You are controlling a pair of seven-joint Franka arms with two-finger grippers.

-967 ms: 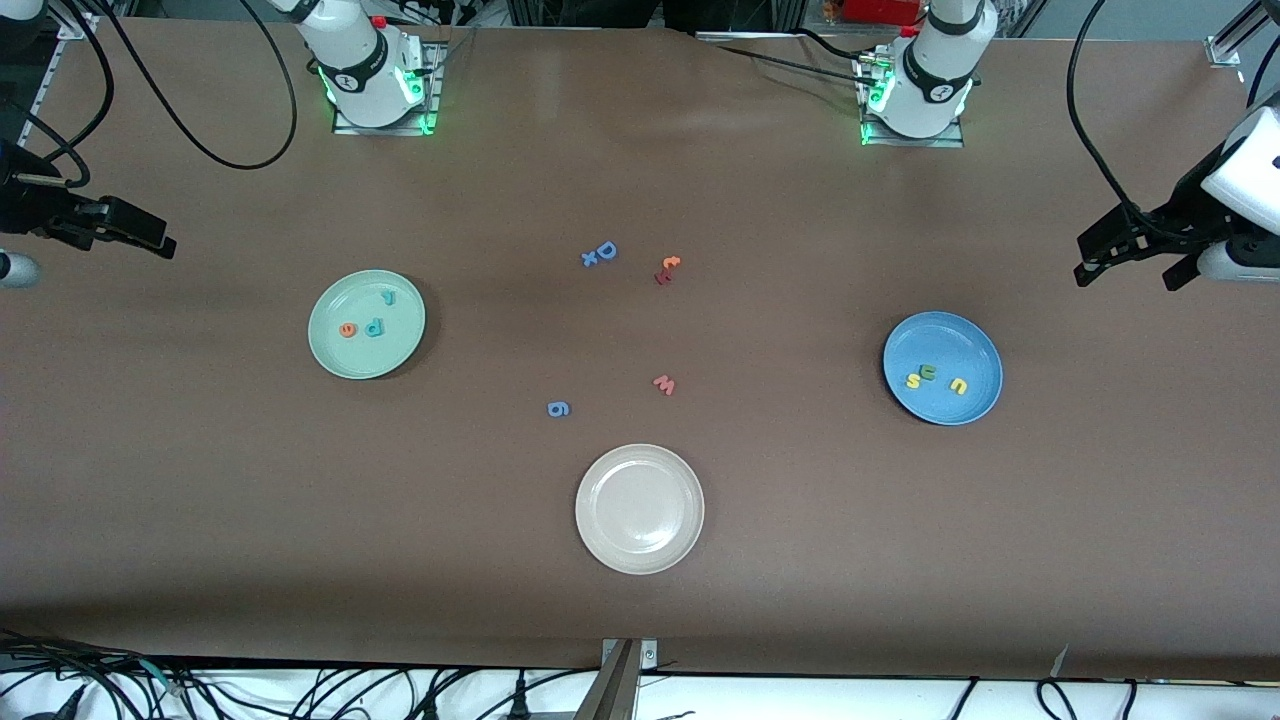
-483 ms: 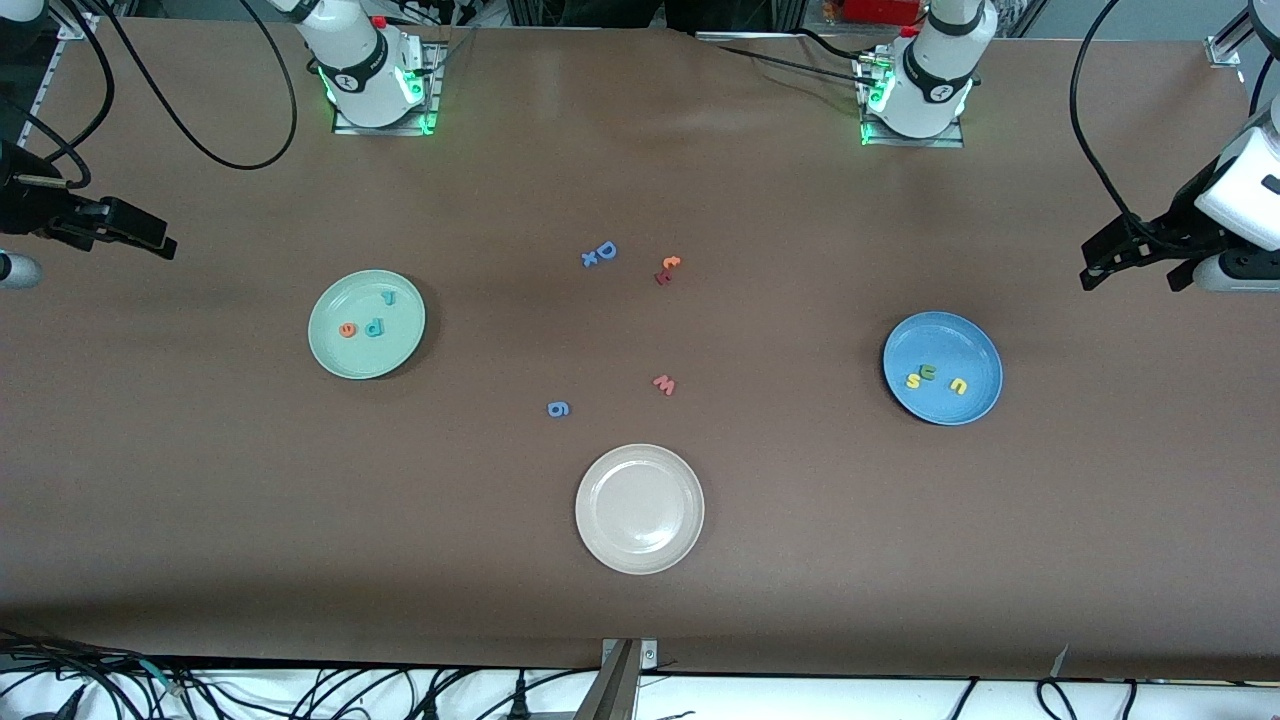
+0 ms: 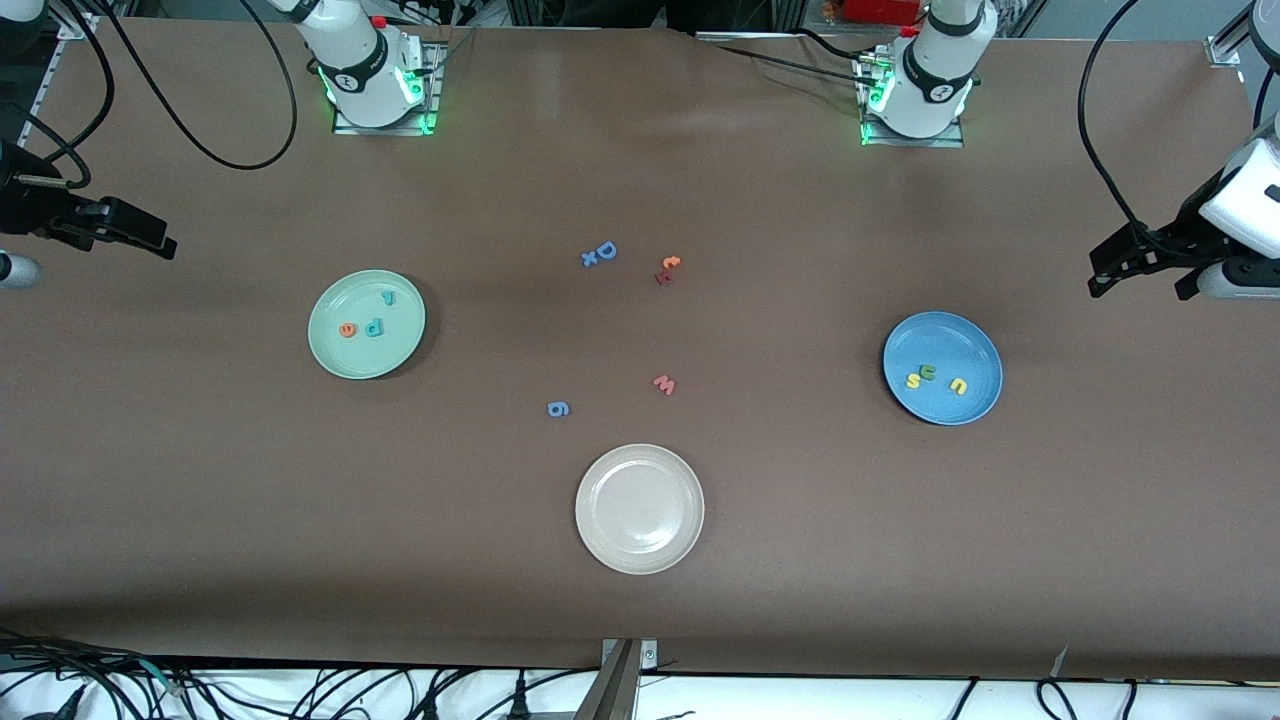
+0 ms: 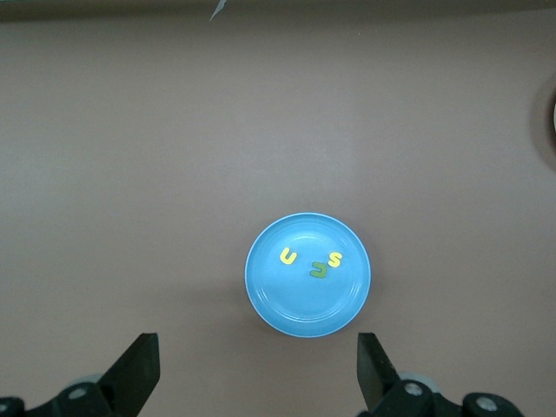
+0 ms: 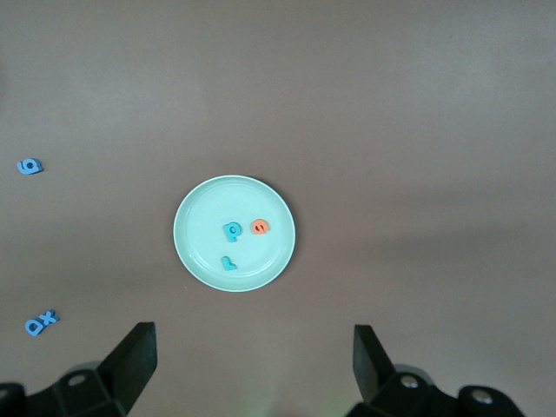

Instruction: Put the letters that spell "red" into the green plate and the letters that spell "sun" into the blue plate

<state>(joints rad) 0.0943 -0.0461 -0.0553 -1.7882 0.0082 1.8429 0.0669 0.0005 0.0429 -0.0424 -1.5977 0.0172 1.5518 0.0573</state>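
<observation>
The green plate [image 3: 330, 300] lies toward the right arm's end of the table and holds the teal r [image 3: 389, 296], orange e [image 3: 348, 329] and teal d [image 3: 374, 327]. Toward the left arm's end, the blue plate [image 3: 960, 340] holds the yellow s [image 3: 913, 381], olive n [image 3: 928, 372] and yellow u [image 3: 958, 385]. My left gripper [image 3: 1140, 285] hangs open and empty over bare table beside the blue plate [image 4: 295, 304]. My right gripper [image 3: 120, 240] waits open and empty over the table's edge, well off the green plate [image 5: 204, 226].
A cream plate [image 3: 639, 508] sits mid-table, nearest the front camera. Loose letters lie between the plates: blue D [image 3: 606, 250] with x [image 3: 589, 259], orange t [image 3: 671, 263], pinkish w [image 3: 664, 384], blue g [image 3: 558, 408].
My left gripper has drawn a little farther away from the blue plate, toward its own end of the table. The right arm, plates and letters have not moved.
</observation>
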